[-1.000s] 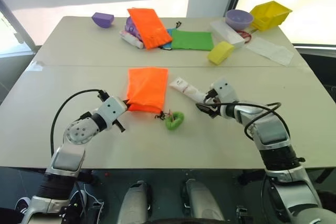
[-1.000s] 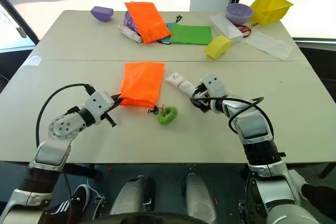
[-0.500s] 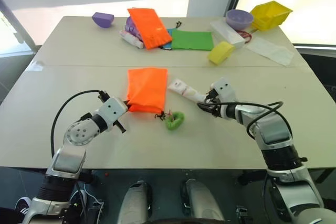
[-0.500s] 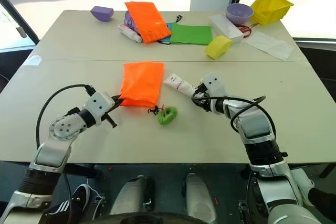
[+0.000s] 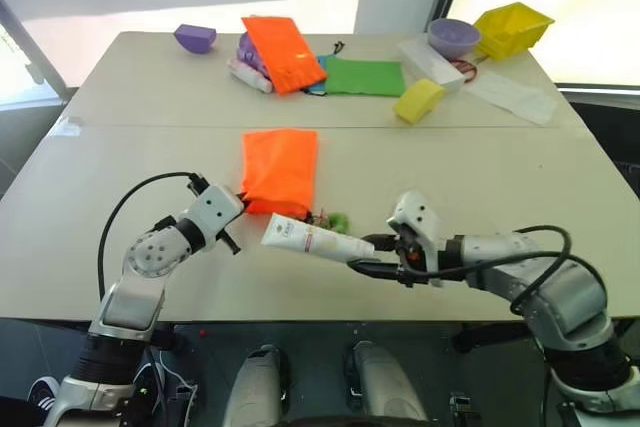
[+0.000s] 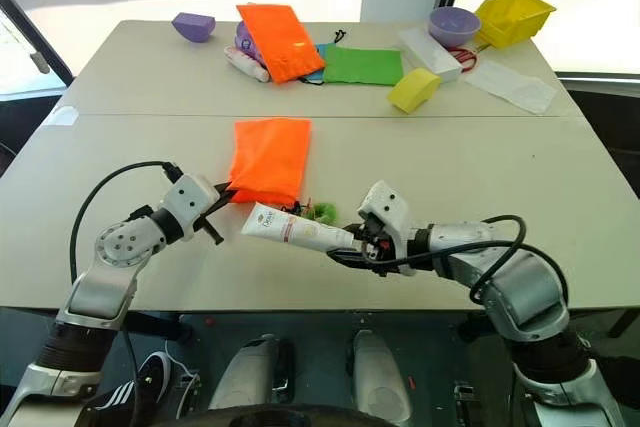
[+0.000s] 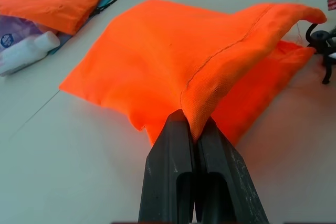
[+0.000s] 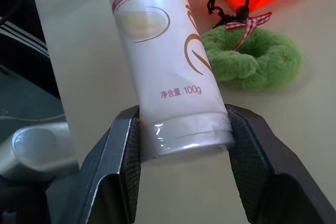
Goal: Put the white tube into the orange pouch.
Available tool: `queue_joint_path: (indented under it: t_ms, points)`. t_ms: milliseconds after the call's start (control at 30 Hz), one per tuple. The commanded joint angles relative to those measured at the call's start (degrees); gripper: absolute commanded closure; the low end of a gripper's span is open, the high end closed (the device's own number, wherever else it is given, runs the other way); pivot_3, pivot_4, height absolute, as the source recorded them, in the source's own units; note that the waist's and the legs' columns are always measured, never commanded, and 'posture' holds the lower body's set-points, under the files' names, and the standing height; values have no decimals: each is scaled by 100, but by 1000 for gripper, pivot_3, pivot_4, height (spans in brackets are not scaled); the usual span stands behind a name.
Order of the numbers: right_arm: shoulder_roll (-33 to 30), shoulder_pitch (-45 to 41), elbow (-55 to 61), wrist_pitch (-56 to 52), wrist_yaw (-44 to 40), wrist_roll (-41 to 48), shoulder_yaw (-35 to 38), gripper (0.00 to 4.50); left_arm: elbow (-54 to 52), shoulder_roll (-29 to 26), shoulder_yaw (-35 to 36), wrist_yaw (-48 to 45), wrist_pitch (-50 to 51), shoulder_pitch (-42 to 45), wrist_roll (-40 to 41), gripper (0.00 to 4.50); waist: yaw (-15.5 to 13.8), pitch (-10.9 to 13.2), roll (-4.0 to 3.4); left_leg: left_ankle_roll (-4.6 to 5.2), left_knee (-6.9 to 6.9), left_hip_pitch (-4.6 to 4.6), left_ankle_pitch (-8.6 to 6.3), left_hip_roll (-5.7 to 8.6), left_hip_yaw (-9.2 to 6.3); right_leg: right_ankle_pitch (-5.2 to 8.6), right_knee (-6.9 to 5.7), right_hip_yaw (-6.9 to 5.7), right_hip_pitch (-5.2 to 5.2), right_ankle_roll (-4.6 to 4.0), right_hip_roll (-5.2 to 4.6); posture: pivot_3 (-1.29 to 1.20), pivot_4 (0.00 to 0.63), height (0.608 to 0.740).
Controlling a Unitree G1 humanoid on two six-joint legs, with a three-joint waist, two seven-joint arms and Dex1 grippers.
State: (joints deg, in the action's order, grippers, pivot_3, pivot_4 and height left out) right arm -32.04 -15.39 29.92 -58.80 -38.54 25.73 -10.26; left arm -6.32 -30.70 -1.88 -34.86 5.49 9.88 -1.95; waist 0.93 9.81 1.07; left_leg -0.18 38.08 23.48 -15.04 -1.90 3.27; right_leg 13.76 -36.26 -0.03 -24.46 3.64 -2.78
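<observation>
The right gripper [image 6: 352,250] clamps the cap end of the white tube [image 6: 292,229], whose long axis points crimped-end-first toward the orange pouch [image 6: 268,159], just short of its near edge. The left gripper [image 5: 236,207] pinches that pouch's near corner, holding it still.

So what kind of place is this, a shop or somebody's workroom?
Most likely a test room for robot practice, not a shop. Two plain tables stand pushed together by bright windows, strewn with unrelated props: a yellow bin, a purple bowl, a green pouch. Cables run openly along the arms.
</observation>
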Motion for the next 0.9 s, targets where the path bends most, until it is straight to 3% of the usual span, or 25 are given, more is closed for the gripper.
queue_joint_path:
  t_ms: [33, 367, 567, 900]
  points:
    - [278, -212, -225, 153, 590, -325, 8, 2709, -312, -79, 16, -57, 122, 81, 59, 4500, -13, 0, 0, 0, 0, 0, 0, 0, 0, -1, 0, 0, -1, -2, 0, 0, 150, 740]
    - [840, -269, -272, -72, 1335, -448, -74, 2709, -827, 76, -53, -68, 722, 52, 200, 4500, -21, 0, 0, 0, -1, 7, 0, 0, 3, -1, 9, 0, 1, 2, -3, 0, 150, 740]
    - [758, -178, -39, -228, 1417, -502, -248, 2709, -1205, 123, -171, -154, 1177, -15, 322, 4500, -16, 0, 0, 0, -1, 6, 0, 0, 2, -1, 7, -1, 1, 2, 0, 0, 150, 740]
    - [1599, -529, -371, -886, 2166, -602, -246, 2709, -1287, -18, -172, -256, 1381, 57, 437, 4500, 11, -2, 2, 0, -1, 3, 0, -1, -3, -1, 5, -3, 1, 2, 11, 0, 150, 740]
